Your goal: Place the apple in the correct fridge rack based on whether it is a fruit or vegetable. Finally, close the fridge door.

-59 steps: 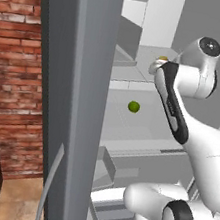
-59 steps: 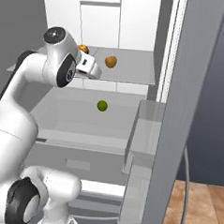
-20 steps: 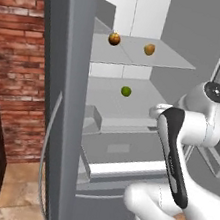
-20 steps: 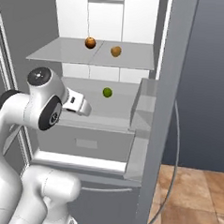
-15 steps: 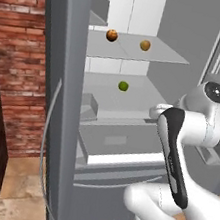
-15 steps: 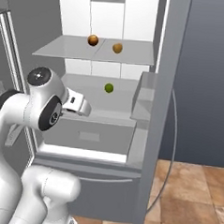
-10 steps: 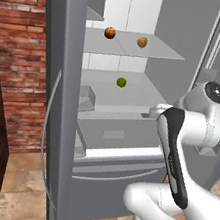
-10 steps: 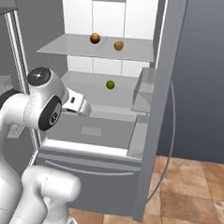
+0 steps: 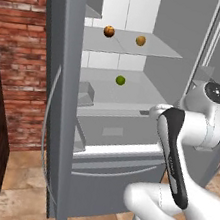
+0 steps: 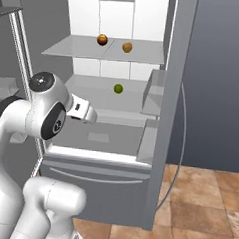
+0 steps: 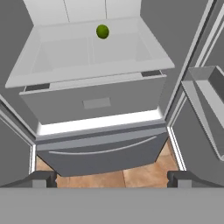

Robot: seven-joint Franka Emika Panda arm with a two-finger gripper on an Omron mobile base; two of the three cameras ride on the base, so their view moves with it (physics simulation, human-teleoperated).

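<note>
The gripper point(image 11: 112, 177) hangs with its two finger tips spread wide and nothing between them, drawn back in front of the open fridge and looking down at the lower shelf point(image 11: 65, 54), where the small green ball point(image 11: 102, 31) lies, and at the drawer front below it. The apple point(image 10: 127, 47) sits on the upper fridge rack point(image 10: 145, 54) just beside a darker orange fruit point(image 10: 102, 39), so the sorting looks done. What remains, I judge, is swinging both fridge doors point(image 10: 170, 94) shut.

Even, bright rendered light; soft shadows, no glare.
</note>
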